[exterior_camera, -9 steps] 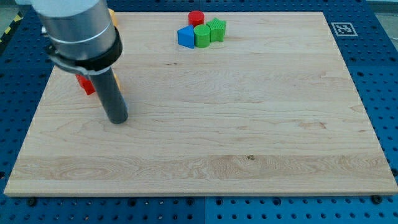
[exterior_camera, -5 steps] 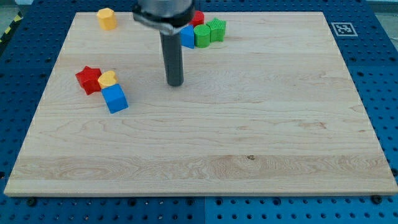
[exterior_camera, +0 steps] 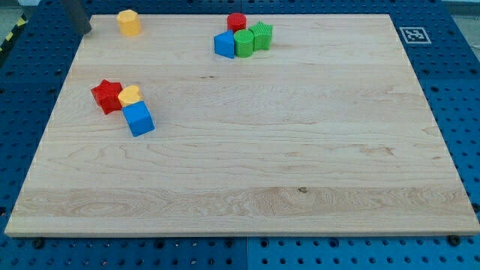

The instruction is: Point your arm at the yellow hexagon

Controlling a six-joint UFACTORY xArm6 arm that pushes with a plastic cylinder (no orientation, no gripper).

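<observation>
The yellow hexagon (exterior_camera: 129,22) sits near the board's top left corner. My tip (exterior_camera: 86,31) shows at the view's top left, just off the board's left edge, a short way left of the yellow hexagon and not touching it. Only the rod's lower end is in view.
A red star (exterior_camera: 107,95), a yellow heart-like block (exterior_camera: 130,94) and a blue cube (exterior_camera: 139,118) cluster at the left. A red cylinder (exterior_camera: 237,21), a blue block (exterior_camera: 224,44), a green cylinder (exterior_camera: 244,42) and a green block (exterior_camera: 262,34) cluster at the top middle. The wooden board (exterior_camera: 300,150) lies on a blue pegboard.
My tip moved from the board's left side to the top middle, then far left to the top left corner beside the yellow hexagon. The blocks have not moved.
</observation>
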